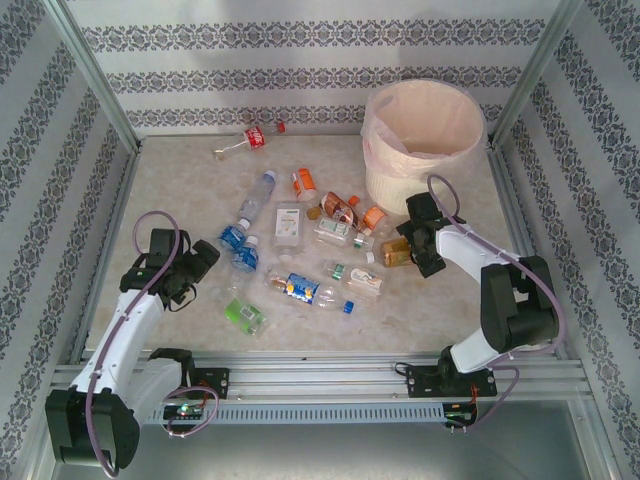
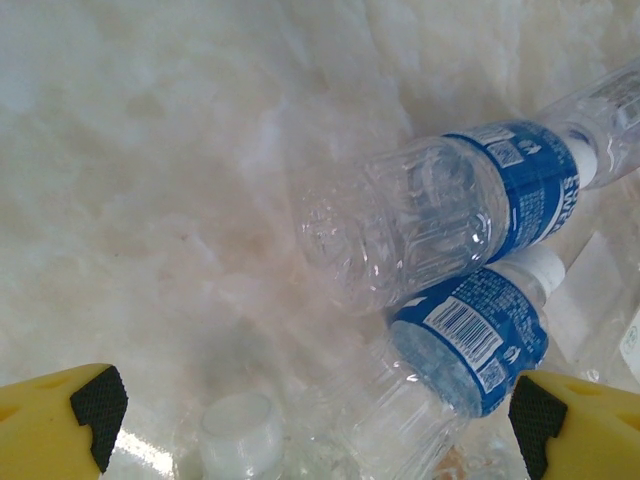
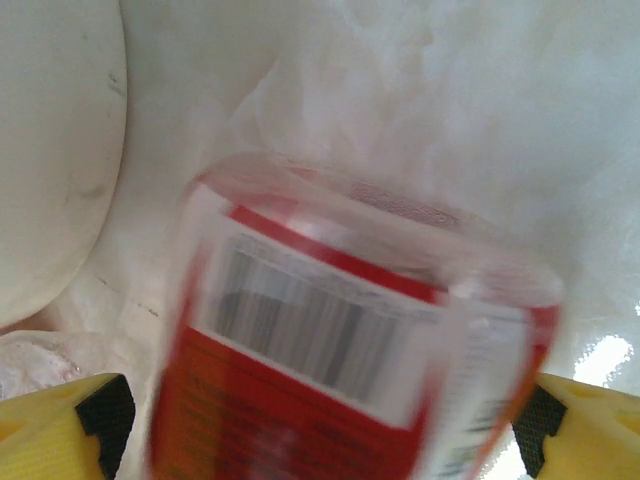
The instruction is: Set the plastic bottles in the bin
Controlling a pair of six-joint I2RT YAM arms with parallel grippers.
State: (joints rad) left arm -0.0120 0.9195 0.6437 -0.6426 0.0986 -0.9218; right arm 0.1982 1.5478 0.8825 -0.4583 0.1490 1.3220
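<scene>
Several plastic bottles lie scattered on the table between the arms. My left gripper (image 1: 200, 262) (image 2: 310, 410) is open just left of two blue-labelled bottles (image 1: 238, 245). In the left wrist view the upper one (image 2: 430, 215) lies against the lower one (image 2: 460, 350), which reaches in between my fingers beside a white cap (image 2: 238, 430). My right gripper (image 1: 412, 245) (image 3: 320, 410) is open around a red-labelled bottle (image 3: 320, 340) (image 1: 396, 252), blurred in the right wrist view and spanning nearly the whole gap. The bin (image 1: 372, 110), cream with a pinkish bag, stands at the back right, its wall (image 3: 50, 150) close by.
A cola bottle (image 1: 245, 140) lies by the back wall. A green-labelled bottle (image 1: 245, 315) and a blue-and-yellow one (image 1: 298, 288) lie near the front. Orange-capped bottles (image 1: 372, 215) cluster near the bin's foot. Patterned walls and metal posts enclose the table.
</scene>
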